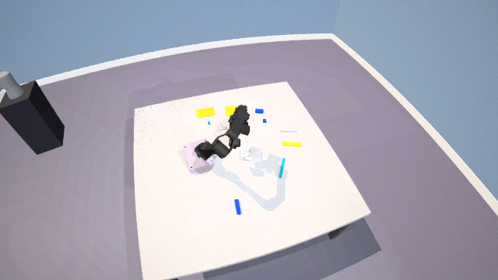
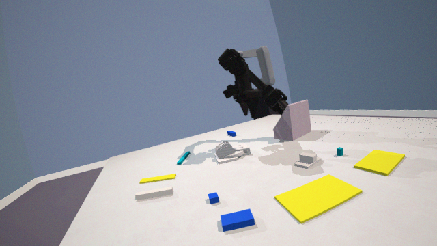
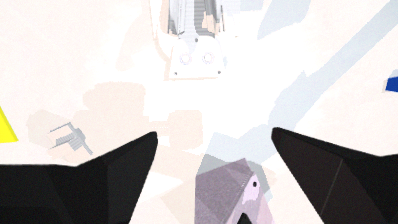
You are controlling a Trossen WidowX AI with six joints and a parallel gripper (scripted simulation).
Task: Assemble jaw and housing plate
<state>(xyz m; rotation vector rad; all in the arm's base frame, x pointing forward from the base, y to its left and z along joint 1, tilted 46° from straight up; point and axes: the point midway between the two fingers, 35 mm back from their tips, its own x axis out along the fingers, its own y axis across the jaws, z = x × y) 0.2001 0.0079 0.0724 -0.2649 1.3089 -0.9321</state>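
The white gear assembly [image 1: 252,155] lies near the table's middle; its ribbed jaw parts [image 2: 224,149] [image 3: 191,17] show beyond a flat white plate [image 3: 196,69] with two round stubs or pins side by side. Glare hides whether both jaws sit on their pins and whether the teeth mesh. I cannot tell whether that flat plate is the base or the housing plate. A small loose white part [image 1: 222,126] [image 2: 308,159] [image 3: 75,137], a block on a flat foot, lies apart from the assembly. My gripper [image 3: 214,134] is open and empty, raised above the table, clear of the assembly.
The pink arm mount [image 1: 198,165] [image 2: 300,119] [image 3: 220,192] stands beside the arm. Yellow plates [image 1: 205,112] [image 2: 318,198], blue blocks [image 1: 237,207] [image 2: 237,219], a teal bar [image 1: 282,168] [image 2: 183,158] and a white bar [image 1: 288,131] [image 2: 154,193] lie around on the table.
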